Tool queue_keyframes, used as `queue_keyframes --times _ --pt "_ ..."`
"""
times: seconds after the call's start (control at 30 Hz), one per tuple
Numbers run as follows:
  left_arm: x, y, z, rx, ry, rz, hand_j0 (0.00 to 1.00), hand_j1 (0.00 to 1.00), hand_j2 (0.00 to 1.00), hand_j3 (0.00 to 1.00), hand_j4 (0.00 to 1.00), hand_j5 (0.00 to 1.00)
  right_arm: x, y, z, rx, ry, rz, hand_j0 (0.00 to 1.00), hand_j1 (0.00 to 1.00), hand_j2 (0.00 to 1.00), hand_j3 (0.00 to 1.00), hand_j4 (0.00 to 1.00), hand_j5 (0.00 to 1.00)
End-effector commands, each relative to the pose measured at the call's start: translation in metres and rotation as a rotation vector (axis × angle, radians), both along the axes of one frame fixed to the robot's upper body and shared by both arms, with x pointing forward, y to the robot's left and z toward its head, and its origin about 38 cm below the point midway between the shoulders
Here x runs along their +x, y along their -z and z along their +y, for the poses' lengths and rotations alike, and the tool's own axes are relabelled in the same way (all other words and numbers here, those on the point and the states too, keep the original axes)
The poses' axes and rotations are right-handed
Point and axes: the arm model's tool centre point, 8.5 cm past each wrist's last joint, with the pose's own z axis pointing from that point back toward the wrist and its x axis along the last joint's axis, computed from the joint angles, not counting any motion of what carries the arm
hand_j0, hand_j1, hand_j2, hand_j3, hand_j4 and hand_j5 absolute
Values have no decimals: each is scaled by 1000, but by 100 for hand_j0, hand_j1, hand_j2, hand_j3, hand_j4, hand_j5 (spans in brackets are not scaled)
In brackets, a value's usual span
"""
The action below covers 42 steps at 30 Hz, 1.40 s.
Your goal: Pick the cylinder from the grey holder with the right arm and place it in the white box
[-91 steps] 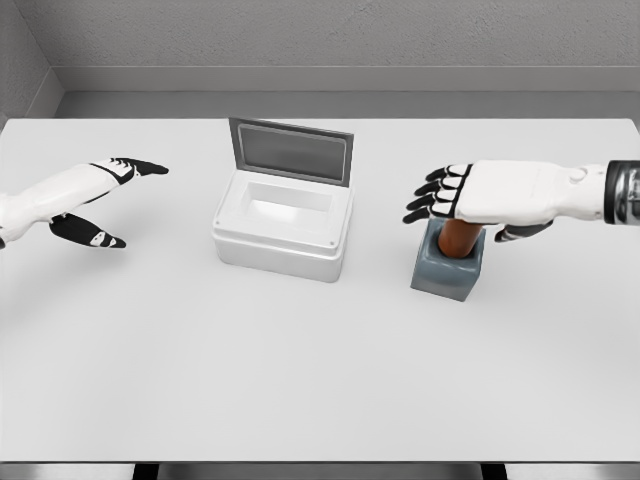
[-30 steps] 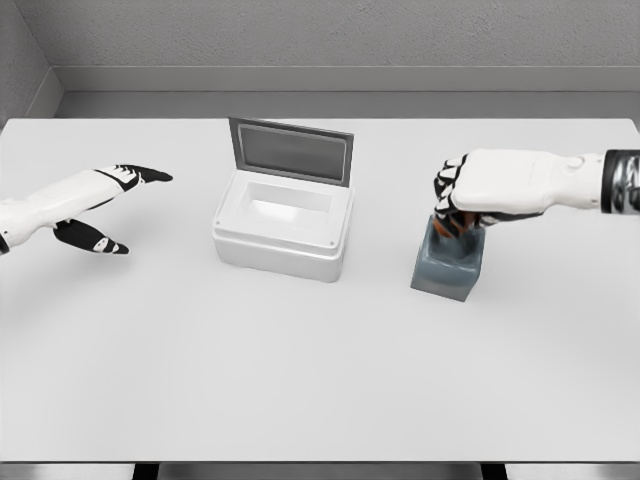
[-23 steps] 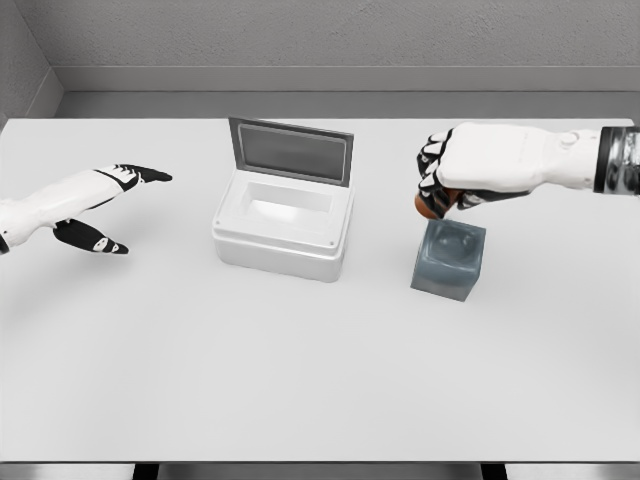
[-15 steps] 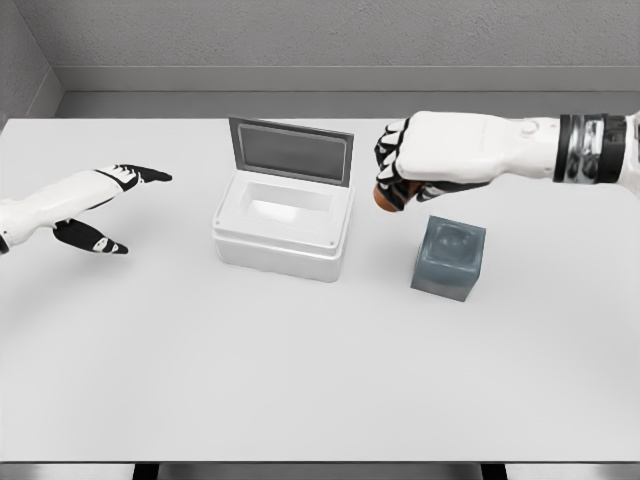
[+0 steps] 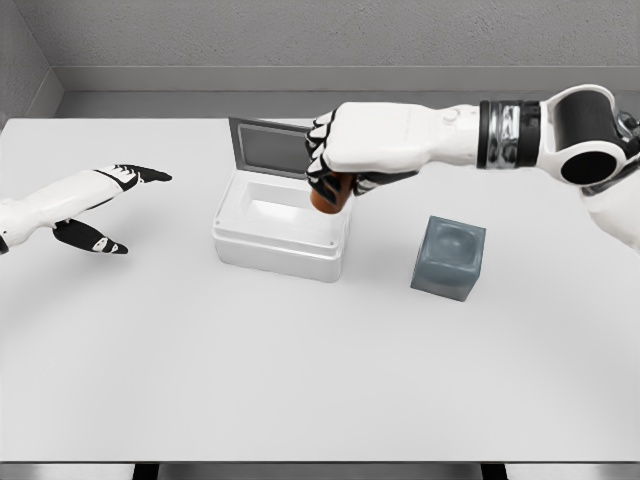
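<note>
My right hand [image 5: 335, 170] is shut on the brown cylinder [image 5: 328, 198], whose lower end pokes out below the fist. It hangs over the right part of the white box [image 5: 240, 236], whose lid [image 5: 270, 147] stands open at the back. The grey holder [image 5: 449, 257] sits to the right of the box with its socket vacant. My left hand [image 5: 105, 205] hovers at the far left, fingers spread and holding nothing.
The white table [image 5: 300, 370] spreads wide in front of the box and holder. A grey wall runs behind its far edge.
My right hand closed on the cylinder, lifted it out of the grey holder and carried it left to above the white box. The left arm stayed still.
</note>
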Motion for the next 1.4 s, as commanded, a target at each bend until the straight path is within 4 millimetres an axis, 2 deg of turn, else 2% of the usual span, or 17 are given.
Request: queue_keyframes --times 0.0,0.1,0.23,0.43,0.7,0.73,0.77,0.8,1.03,1.2,1.27,1.3,1.33,1.37 --pt "0 -1 0 -6 -3 0 100 100 100 100 100 100 6 6 9 10 3 19 23 23 23 23 23 23" --pt "0 -1 0 -9 -2 1 100 100 100 100 100 100 16 10 6 8 34 36 23 23 23 23 23 23" --pt "0 0 0 -8 -3 1 100 100 100 100 100 100 20 15 5 -8 50 35 23 23 23 23 23 23" --pt "0 0 -1 -9 -1 2 100 100 100 100 100 100 21 39 7 -62 52 73 23 23 23 23 23 23" --pt "0 0 -1 -9 -1 2 100 100 100 100 100 100 21 40 8 -65 52 76 23 23 23 23 23 23" --pt "0 1 -1 -8 -1 3 100 100 100 100 100 100 21 40 7 -66 54 74 26 26 26 26 26 26" --pt "0 0 -1 -9 -1 2 100 100 100 100 100 100 22 40 7 -74 56 65 82 82 82 82 82 82" --pt "0 0 -1 -9 -1 2 100 100 100 100 100 100 22 40 7 -91 62 47 100 100 100 100 100 100" --pt "-1 2 -2 -7 3 6 100 100 100 100 100 100 22 30 9 -76 55 28 100 100 100 100 100 100" --pt "-1 2 -1 -6 0 6 100 100 100 100 100 100 17 -14 -8 8 75 -69 100 100 100 100 100 100" --pt "0 1 5 -5 -15 5 100 100 100 100 100 100 3 -23 -14 -3 56 -108 100 100 100 100 100 100" --pt "8 -3 12 -17 -47 -5 100 100 100 100 100 100 0 -24 -21 -14 62 -118 100 100 100 100 100 100" --pt "15 -10 17 -67 -78 -14 100 100 100 100 100 100 -2 -25 -24 -15 66 -124 100 100 100 100 100 100" --pt "18 -3 21 -161 -124 22 100 100 100 100 100 100 -3 -27 -32 -22 79 -130 100 100 100 100 100 100"
